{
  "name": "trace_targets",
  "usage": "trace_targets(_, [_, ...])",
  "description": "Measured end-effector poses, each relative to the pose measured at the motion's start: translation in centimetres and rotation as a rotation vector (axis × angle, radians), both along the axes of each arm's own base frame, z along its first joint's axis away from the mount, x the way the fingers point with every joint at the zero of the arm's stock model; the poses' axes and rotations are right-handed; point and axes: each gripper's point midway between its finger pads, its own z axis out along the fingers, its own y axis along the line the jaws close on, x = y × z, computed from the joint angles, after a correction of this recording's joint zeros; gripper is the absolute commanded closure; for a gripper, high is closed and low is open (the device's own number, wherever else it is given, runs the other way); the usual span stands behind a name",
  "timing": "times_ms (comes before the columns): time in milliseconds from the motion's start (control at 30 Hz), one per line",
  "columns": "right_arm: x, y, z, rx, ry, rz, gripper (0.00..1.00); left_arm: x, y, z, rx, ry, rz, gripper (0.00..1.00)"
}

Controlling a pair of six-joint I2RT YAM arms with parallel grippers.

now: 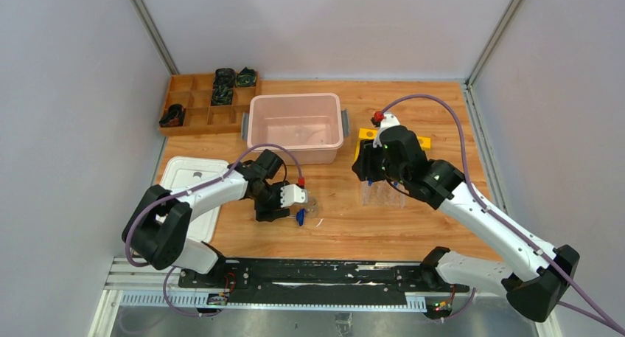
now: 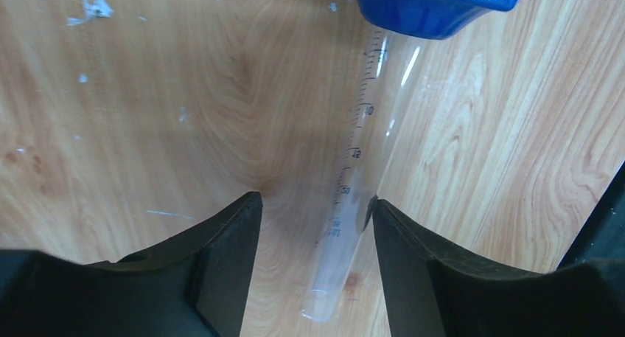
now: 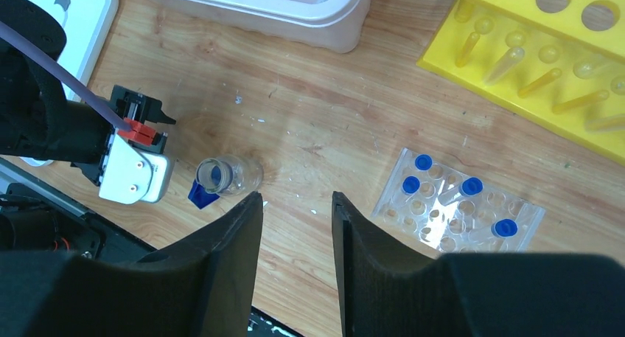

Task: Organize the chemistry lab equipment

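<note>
A clear tube rack (image 3: 435, 234) sits flat on the wooden table (image 3: 332, 116) with four blue-capped clear tubes (image 3: 471, 186) in its holes, and well to its left a clear graduated cylinder (image 2: 357, 153) with a blue foot (image 2: 435, 5) lies on its side.

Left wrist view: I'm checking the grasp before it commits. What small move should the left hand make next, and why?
Probably close the left hand on the graduated clear tube: its fingers stand open astride the tube, which lies nearer one finger, not yet gripped.
</note>
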Motion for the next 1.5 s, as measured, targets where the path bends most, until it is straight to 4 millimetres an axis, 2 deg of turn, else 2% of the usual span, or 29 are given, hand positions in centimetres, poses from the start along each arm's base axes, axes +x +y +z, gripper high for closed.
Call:
trace_targets(133, [-0.1,-0.4,0.3,0.0,-0.007,-0.012,0.63,-0.3,0.1,-0.8,0.002,-0.005,-0.004,0.49])
trace_targets(400, [-0.6,-1.1,0.8,0.01,-0.014,-0.029,0.69,1.0,-0.5,-0.6,-0.023,-0.061,0.005,0.92])
trace_targets(467, [-0.7,-1.2,1.0,0.013,-0.019,-0.033,0.7,1.0,-0.4,-0.5,-0.02,-0.074,0.0,1.0])
trace_targets(633, [-0.6,-1.4,1.1,0.013,-0.024,-0.04,0.7,0.3,0.3,0.5,-0.012,-0.083,-0.006,1.0])
trace_targets(733, [-0.6,-1.4,1.1,0.011,-0.024,-0.041,0.7,-0.2,0.7,2.1,-0.011,-0.089,-0.019,1.0])
trace_targets(867, [-0.6,-1.5,1.0,0.006,-0.025,-0.047,0.7,0.4,0.4,6.5,-0.049,-0.157,-0.028,1.0])
trace_targets(967, [-0.5,-1.6,1.0,0.003,-0.026,-0.05,0.71,1.4,-0.2,10.6,-0.091,-0.232,-0.032,1.0])
trace_targets(1033, [-0.6,-1.7,1.0,0.0,-0.024,-0.051,0.72,2.3,-0.6,13.4,-0.109,-0.284,-0.028,1.0])
trace_targets(1133, [-0.7,-1.8,0.7,-0.009,-0.016,-0.052,0.72,4.1,-1.1,16.3,-0.113,-0.343,-0.015,1.0])
trace_targets(1267, [-1.1,-2.2,0.6,-0.017,-0.008,-0.053,0.72,8.3,-2.3,19.7,-0.112,-0.399,0.023,1.0])
trace_targets(1400, [-1.5,-2.6,0.9,-0.012,-0.01,-0.056,0.69,13.4,-2.9,21.4,-0.097,-0.437,0.071,1.0])
trace_targets(1500, [-1.8,-2.9,0.9,-0.013,-0.006,-0.059,0.69,17.0,-3.4,21.0,-0.069,-0.448,0.094,1.0])
